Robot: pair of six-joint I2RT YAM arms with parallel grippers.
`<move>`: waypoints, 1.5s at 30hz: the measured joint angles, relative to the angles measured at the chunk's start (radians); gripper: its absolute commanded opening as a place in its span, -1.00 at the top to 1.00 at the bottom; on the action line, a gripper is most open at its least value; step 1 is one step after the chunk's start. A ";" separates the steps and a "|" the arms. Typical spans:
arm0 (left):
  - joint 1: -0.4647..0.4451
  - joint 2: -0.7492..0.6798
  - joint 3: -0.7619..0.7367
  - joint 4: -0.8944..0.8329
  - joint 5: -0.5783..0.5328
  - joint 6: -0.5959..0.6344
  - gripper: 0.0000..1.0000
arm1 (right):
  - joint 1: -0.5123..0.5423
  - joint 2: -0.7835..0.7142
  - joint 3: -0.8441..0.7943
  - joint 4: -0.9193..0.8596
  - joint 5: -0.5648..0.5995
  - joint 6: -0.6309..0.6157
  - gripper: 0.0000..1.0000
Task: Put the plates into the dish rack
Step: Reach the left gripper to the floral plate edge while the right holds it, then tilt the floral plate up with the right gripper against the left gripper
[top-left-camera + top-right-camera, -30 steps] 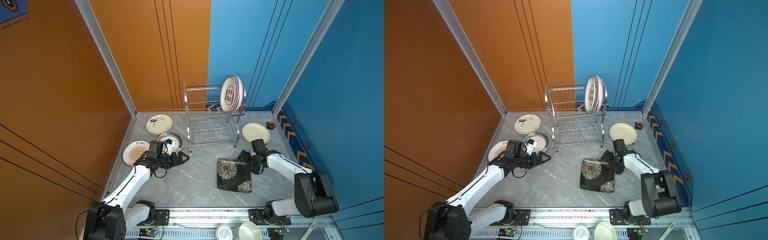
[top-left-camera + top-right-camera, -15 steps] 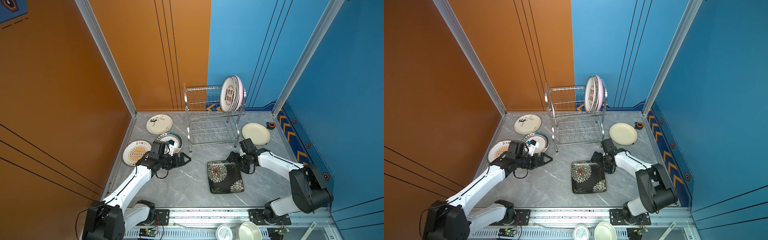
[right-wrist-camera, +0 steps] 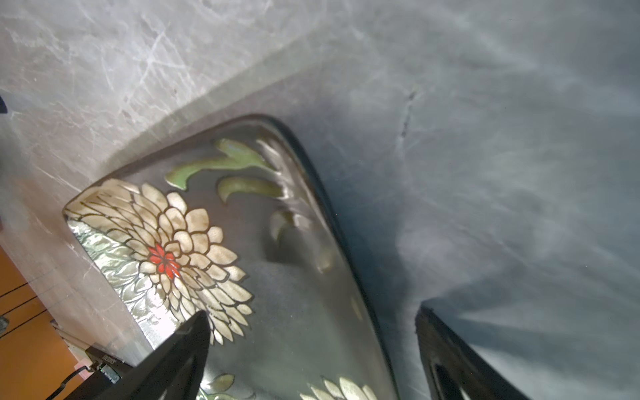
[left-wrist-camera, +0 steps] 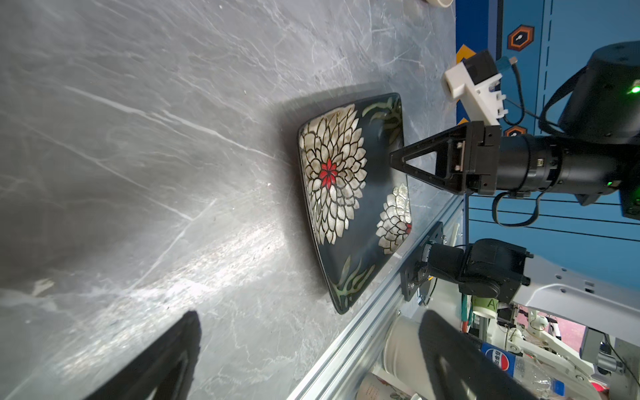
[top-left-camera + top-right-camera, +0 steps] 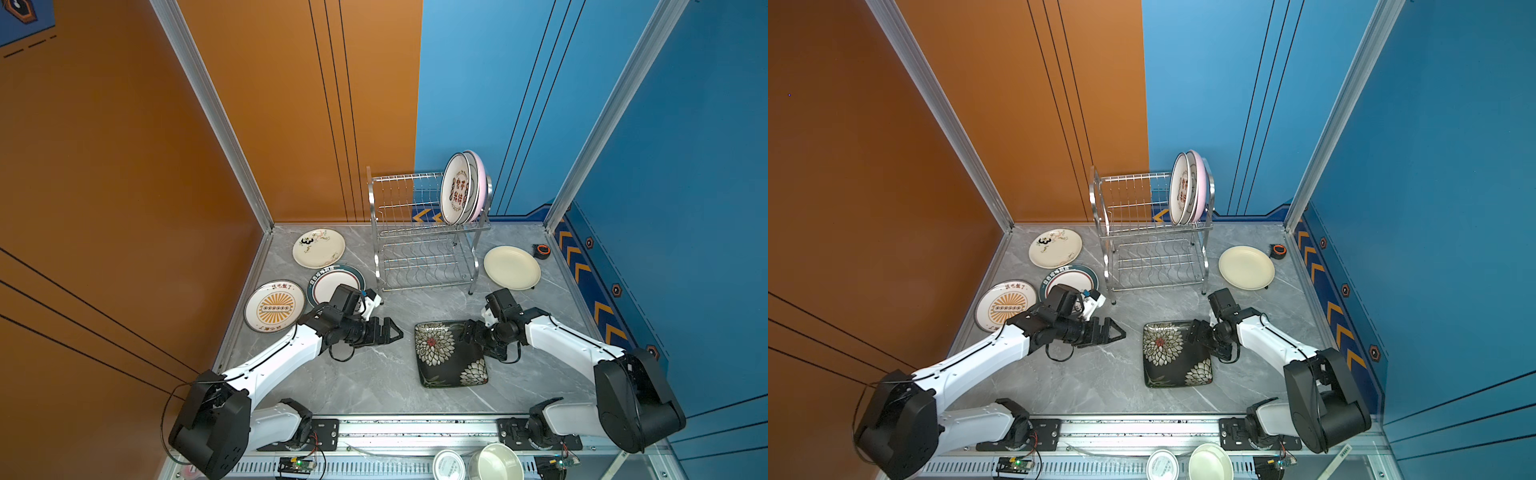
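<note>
The black floral square plate lies flat on the table's front middle. My right gripper is open and straddles its right rim, with one finger over the plate and the other over bare table. My left gripper is open and empty, a short way left of the plate. The dish rack stands at the back and holds a white character plate and a pink plate upright in its top tier. The panda plate, dark-rimmed plate, sunburst plate and plain cream plate lie flat.
A small orange-and-black object sits by the right wall. A cream bowl and a round metal lid sit beyond the front rail. Orange and blue walls enclose the table on three sides.
The black floral plate has slid left across the table together with my right gripper, whose jaws have narrowed slightly. My left gripper has shifted a little to the right.
</note>
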 measured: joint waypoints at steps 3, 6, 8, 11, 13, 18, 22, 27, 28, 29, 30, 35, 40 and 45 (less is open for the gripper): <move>-0.050 0.034 0.013 0.006 -0.023 -0.010 -0.95 | 0.031 0.000 -0.008 0.026 -0.015 0.011 -0.81; -0.086 0.056 0.021 0.012 -0.046 -0.019 -0.90 | 0.067 0.000 -0.021 0.076 -0.040 0.037 -0.80; -0.103 0.066 0.022 0.013 -0.063 -0.027 -0.85 | 0.095 0.002 -0.031 0.114 -0.061 0.060 -0.79; -0.114 0.084 0.023 0.014 -0.087 -0.036 -0.75 | 0.131 0.006 -0.039 0.162 -0.081 0.089 -0.79; -0.117 0.106 0.024 0.014 -0.100 -0.039 -0.60 | 0.149 0.012 -0.040 0.185 -0.089 0.104 -0.79; -0.129 0.174 0.042 0.015 -0.126 -0.043 -0.43 | 0.154 0.016 -0.042 0.199 -0.097 0.098 -0.74; -0.140 0.213 0.062 0.016 -0.143 -0.045 -0.30 | 0.133 0.005 -0.056 0.198 -0.111 0.065 -0.68; -0.155 0.261 0.073 0.029 -0.163 -0.051 -0.21 | 0.115 -0.008 -0.071 0.198 -0.117 0.020 -0.65; -0.158 0.274 0.074 0.033 -0.165 -0.051 -0.20 | 0.114 -0.010 -0.073 0.199 -0.118 0.013 -0.65; -0.161 0.284 0.075 0.034 -0.169 -0.052 -0.20 | 0.114 -0.011 -0.075 0.201 -0.119 0.009 -0.65; -0.163 0.297 0.079 0.037 -0.172 -0.053 -0.20 | 0.113 -0.013 -0.078 0.205 -0.121 0.003 -0.64; -0.172 0.349 0.091 0.071 -0.175 -0.068 -0.19 | 0.105 -0.013 -0.089 0.227 -0.139 -0.009 -0.61; -0.174 0.363 0.093 0.107 -0.172 -0.081 -0.19 | 0.101 0.009 -0.099 0.288 -0.178 -0.014 -0.60; -0.172 0.379 0.095 0.146 -0.159 -0.090 -0.17 | 0.095 0.041 -0.104 0.348 -0.233 -0.020 -0.59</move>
